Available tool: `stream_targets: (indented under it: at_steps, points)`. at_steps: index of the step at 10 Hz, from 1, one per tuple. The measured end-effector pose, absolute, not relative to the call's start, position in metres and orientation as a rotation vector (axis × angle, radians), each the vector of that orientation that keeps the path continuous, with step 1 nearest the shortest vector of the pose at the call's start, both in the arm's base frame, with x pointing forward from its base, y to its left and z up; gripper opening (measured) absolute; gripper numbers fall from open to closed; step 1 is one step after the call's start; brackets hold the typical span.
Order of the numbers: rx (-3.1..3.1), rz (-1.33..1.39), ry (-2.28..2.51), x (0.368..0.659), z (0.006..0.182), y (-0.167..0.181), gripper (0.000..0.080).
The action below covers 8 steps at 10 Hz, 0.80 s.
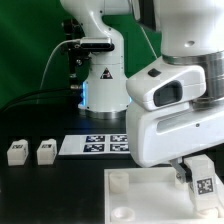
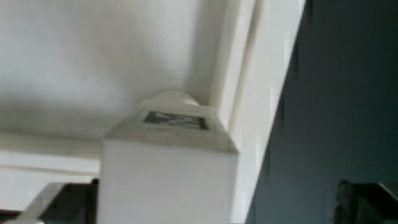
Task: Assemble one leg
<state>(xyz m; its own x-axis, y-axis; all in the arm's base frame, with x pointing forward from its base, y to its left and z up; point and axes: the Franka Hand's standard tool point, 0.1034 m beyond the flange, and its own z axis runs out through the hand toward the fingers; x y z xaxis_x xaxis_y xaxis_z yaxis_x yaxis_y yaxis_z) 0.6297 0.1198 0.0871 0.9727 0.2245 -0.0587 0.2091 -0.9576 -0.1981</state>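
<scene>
One leg [image 1: 203, 186], a chunky white block with a black-and-white tag, is upright at the right corner of the white tabletop [image 1: 135, 195] in the exterior view, just under my gripper [image 1: 194, 172]. In the wrist view this leg [image 2: 169, 170] fills the middle with its tag end pointing away, against the tabletop [image 2: 89, 60]. My gripper [image 2: 217, 205] straddles it with its jaws apart. The dark finger [image 2: 66, 205] on one side lies next to the leg. The other finger [image 2: 370, 200] stands clear of it with a dark gap between.
Two more legs [image 1: 16, 152] [image 1: 46, 151] lie on the black table at the exterior view's left. The marker board [image 1: 95, 144] lies behind the tabletop. The robot's base [image 1: 103, 80] stands at the back. A round socket [image 1: 118, 181] shows in the tabletop's near left corner.
</scene>
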Motion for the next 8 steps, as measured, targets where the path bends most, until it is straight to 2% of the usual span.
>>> stream_targets:
  at_steps: [3, 5, 6, 7, 8]
  points:
    - [-2.931, 0.081, -0.323, 0.6312, 0.0826, 0.1150, 0.0649]
    - [-2.931, 0.081, -0.323, 0.6311, 0.0824, 0.1151, 0.0389]
    - [-2.931, 0.081, -0.323, 0.6312, 0.0824, 0.1149, 0.0389]
    - [-2.935, 0.081, -0.321, 0.6315, 0.0818, 0.1123, 0.0296]
    - [-2.938, 0.084, -0.287, 0.6314, 0.0818, 0.1125, 0.0296]
